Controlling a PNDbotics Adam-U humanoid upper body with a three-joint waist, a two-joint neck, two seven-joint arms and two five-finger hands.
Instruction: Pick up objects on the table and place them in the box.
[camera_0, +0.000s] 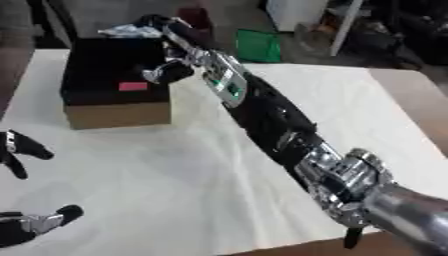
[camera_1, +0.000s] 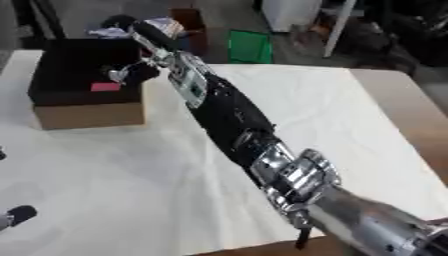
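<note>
A cardboard box (camera_0: 118, 114) with a dark inside stands at the table's far left. A small pink thing (camera_0: 133, 86) lies in it near the front wall. My right arm reaches from the lower right across the table, and my right hand (camera_0: 179, 42) is over the box's far right corner. Its fingers are stretched out and its thumb (camera_0: 166, 73) hangs apart over the box's inside. A pale crumpled thing (camera_0: 131, 31) shows at the box's far rim by the fingertips; whether it touches them I cannot tell. My left hand (camera_0: 19, 150) hovers half open at the lower left edge.
The table is covered with a white cloth (camera_0: 175, 175); its bare wooden edge (camera_1: 411, 125) runs along the right. Beyond the table stand a green bin (camera_0: 259, 46) and white furniture legs on the floor.
</note>
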